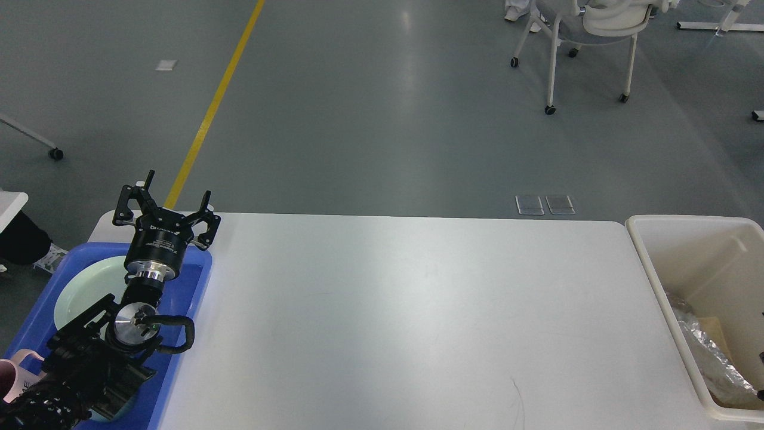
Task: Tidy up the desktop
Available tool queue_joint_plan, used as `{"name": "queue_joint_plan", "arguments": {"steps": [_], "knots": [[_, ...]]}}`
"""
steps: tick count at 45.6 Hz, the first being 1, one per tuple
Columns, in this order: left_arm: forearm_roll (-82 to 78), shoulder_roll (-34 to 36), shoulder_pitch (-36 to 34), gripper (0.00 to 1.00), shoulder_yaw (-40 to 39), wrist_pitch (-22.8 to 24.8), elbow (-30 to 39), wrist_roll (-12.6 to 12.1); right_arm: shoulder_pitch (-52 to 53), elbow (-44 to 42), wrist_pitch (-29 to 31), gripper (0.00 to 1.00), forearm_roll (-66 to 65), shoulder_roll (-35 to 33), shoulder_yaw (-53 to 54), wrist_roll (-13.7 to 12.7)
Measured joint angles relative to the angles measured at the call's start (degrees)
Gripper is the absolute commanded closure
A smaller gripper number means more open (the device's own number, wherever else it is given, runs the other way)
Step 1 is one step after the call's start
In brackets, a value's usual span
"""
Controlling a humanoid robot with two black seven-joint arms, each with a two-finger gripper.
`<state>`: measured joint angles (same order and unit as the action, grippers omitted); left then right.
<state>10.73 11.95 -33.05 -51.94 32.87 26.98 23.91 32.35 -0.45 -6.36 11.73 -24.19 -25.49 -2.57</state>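
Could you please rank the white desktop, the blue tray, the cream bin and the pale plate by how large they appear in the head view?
1. desktop
2. blue tray and cream bin: both cut off by the frame, too close to rank
3. pale plate, partly hidden
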Motion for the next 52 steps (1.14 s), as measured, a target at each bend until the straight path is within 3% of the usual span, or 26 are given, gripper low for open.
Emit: {"name": "queue_joint_plan", "arguments": {"steps": [11, 19, 29, 40, 52], "knots": [[0.0, 0.0, 0.0, 0.03, 0.0, 0.0, 0.0, 0.0, 10.4, 0.7, 0.4, 0.00, 3.0, 0.2, 16.0, 0.3], [0.0, 0.0, 0.0, 0.03, 0.0, 0.0, 0.0, 0.0, 16.9, 8.6, 1.0, 0.00, 4.6, -0.5, 28.4, 1.1], [0.0, 0.0, 0.0, 0.03, 0.0, 0.0, 0.0, 0.0, 15.8, 25.6, 2.4, 0.00, 5.0, -1.7, 51.3, 9.0], [0.0, 0.0, 0.0, 0.03, 0.0, 0.0, 0.0, 0.0, 13.3, 36.9, 4.3, 0.00, 4.8, -0.6, 54.2, 13.4], [0.0, 0.0, 0.0, 0.03, 0.0, 0.0, 0.0, 0.0, 7.4, 38.0, 4.6, 0.00, -1.9, 4.5, 54.0, 29.1]]}}
